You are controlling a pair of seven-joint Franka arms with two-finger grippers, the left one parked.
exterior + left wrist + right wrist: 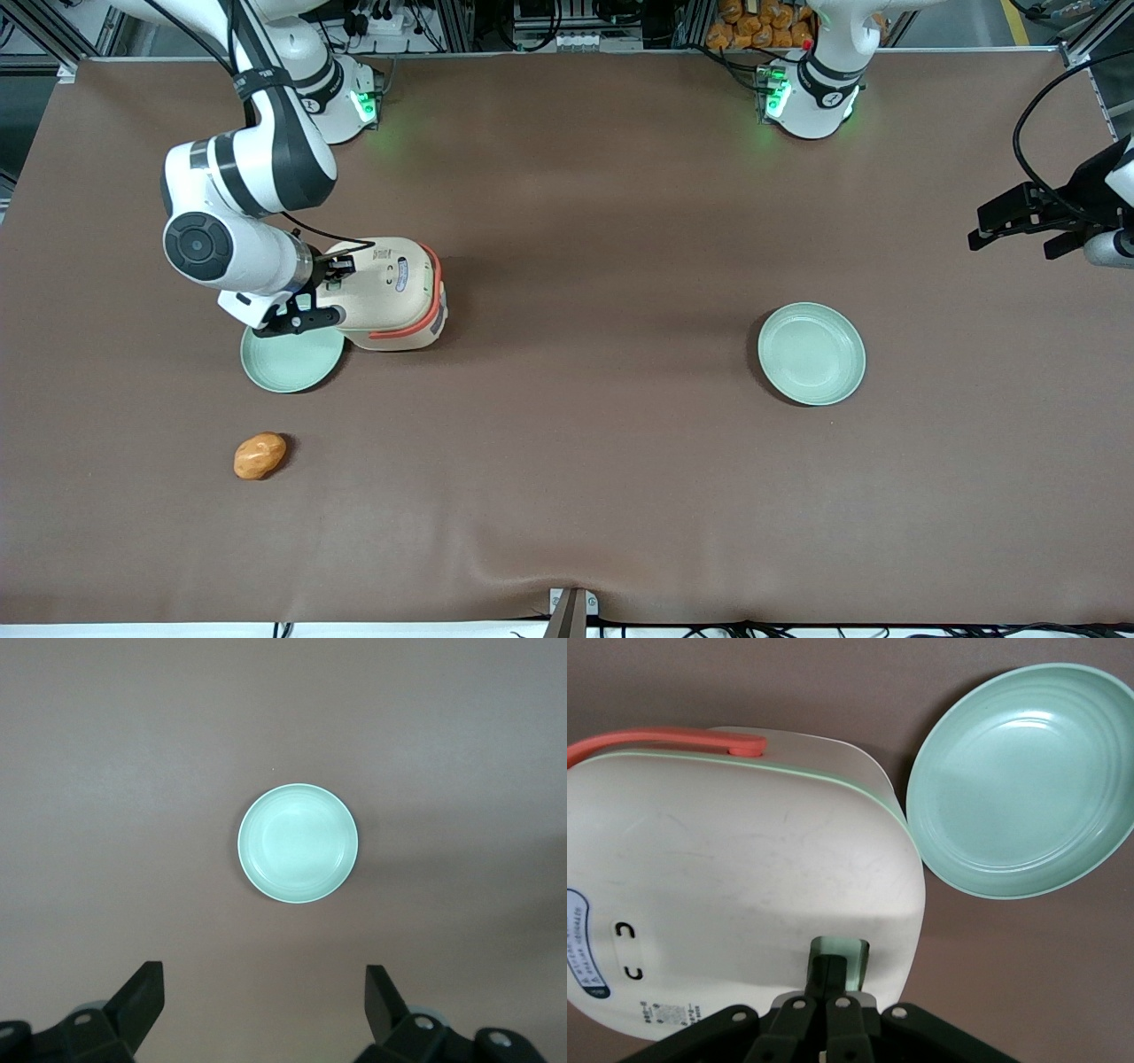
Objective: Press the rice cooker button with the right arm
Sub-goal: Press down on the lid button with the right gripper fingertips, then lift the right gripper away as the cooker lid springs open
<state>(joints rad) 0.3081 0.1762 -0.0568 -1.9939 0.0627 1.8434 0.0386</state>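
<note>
The rice cooker (396, 299) is cream-beige with a coral-orange handle (431, 306) and stands toward the working arm's end of the table. The white right arm (239, 221) reaches over it from above. Its black gripper (339, 268) is over the lid's edge on the side nearest the arm. In the right wrist view the gripper (830, 962) is shut, its two fingers pressed together. Their tips rest against a small pale green button (856, 950) at the rim of the rice cooker (735, 877). Nothing is held between the fingers.
A pale green plate (291, 361) (1023, 780) touches the cooker's side, nearer the front camera, partly under the gripper. An orange-brown rounded object (260, 455) lies nearer still. A second green plate (811, 353) (299, 843) sits toward the parked arm's end.
</note>
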